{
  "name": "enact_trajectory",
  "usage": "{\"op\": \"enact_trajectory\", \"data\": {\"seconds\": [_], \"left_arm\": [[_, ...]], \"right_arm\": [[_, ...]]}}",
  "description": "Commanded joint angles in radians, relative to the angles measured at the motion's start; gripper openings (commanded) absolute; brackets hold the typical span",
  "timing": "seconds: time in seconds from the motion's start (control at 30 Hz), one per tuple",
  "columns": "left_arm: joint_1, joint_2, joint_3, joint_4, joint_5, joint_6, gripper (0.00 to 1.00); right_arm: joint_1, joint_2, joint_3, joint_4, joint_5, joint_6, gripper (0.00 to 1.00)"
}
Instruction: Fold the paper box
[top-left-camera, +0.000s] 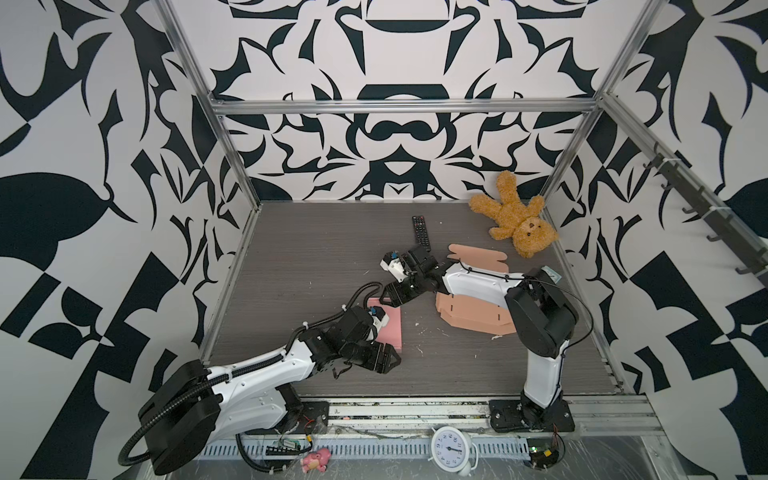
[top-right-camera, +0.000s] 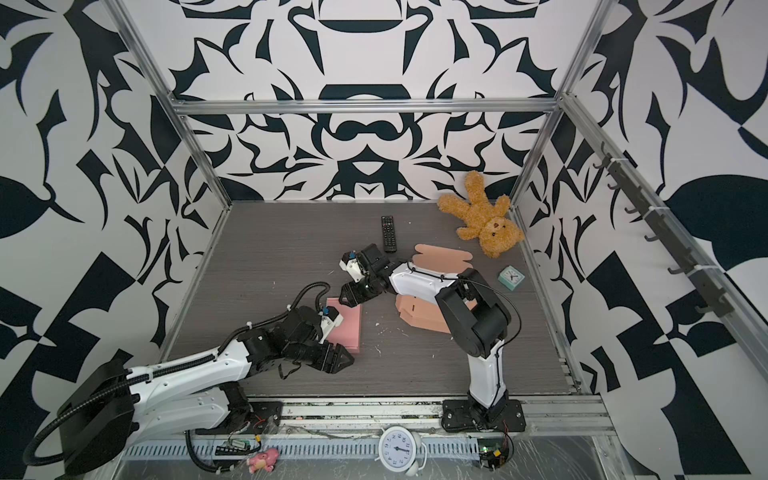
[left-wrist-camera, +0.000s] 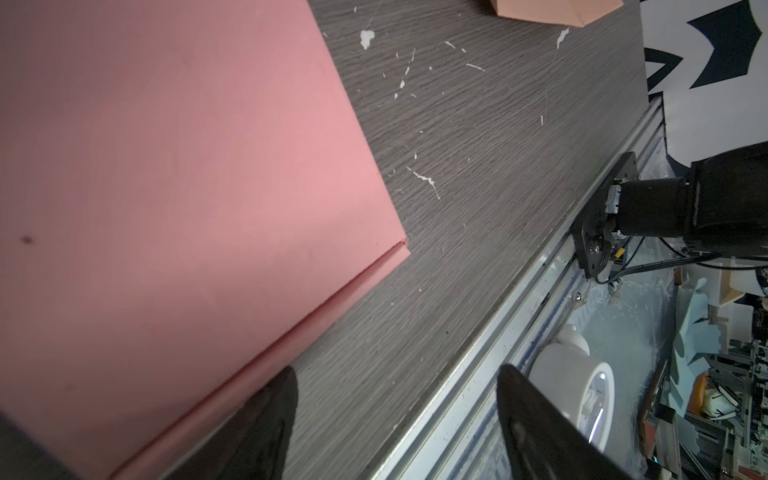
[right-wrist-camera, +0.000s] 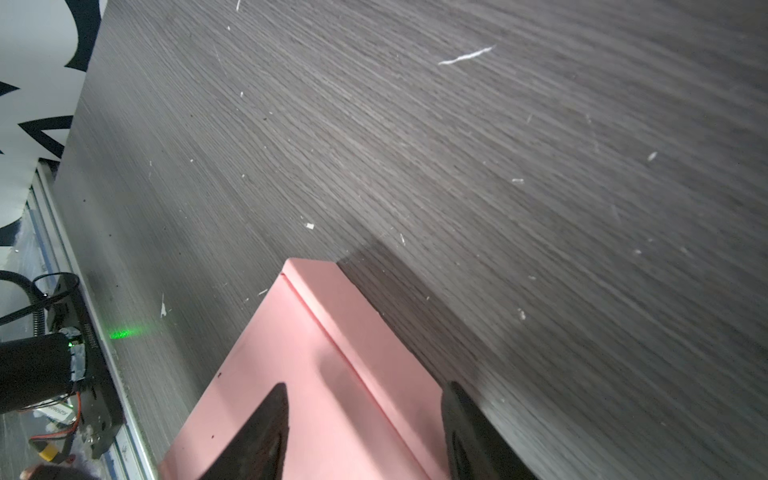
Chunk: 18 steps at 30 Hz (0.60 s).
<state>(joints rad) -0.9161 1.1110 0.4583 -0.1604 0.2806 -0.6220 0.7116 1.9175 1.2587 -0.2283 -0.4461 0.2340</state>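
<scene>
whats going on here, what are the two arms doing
Two robot arms are working on a low pink paper box on the grey wood-grain table. The left gripper sits open at its near corner; the right gripper is open, straddling its far edge. Neither looks clamped on it. Tan cardboard blanks lie to its right.

Pink box (top-left-camera: 392, 331), closed, lid seam along one edge, lying flat on desk (top-left-camera: 316, 257), left of centre.
</scene>
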Motion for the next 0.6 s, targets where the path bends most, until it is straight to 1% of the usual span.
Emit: {"op": "enact_trajectory", "data": {"seconds": [0.0, 0.1, 0.27, 0.57], "left_arm": [[0.017, 0.012, 0.016, 0.036, -0.028, -0.013, 0.78], [0.034, -0.003, -0.001, 0.058, -0.032, -0.019, 0.78], [0.075, -0.026, -0.019, 0.065, -0.032, -0.024, 0.77], [0.194, -0.050, -0.025, 0.058, -0.001, 0.000, 0.77]], "right_arm": [[-0.001, -0.047, -0.026, 0.015, -0.027, 0.006, 0.57], [-0.001, -0.064, -0.046, 0.014, -0.024, 0.008, 0.54], [-0.002, -0.099, -0.090, 0.023, -0.008, 0.016, 0.51], [-0.001, -0.144, -0.146, 0.022, 0.002, 0.026, 0.49]]}}
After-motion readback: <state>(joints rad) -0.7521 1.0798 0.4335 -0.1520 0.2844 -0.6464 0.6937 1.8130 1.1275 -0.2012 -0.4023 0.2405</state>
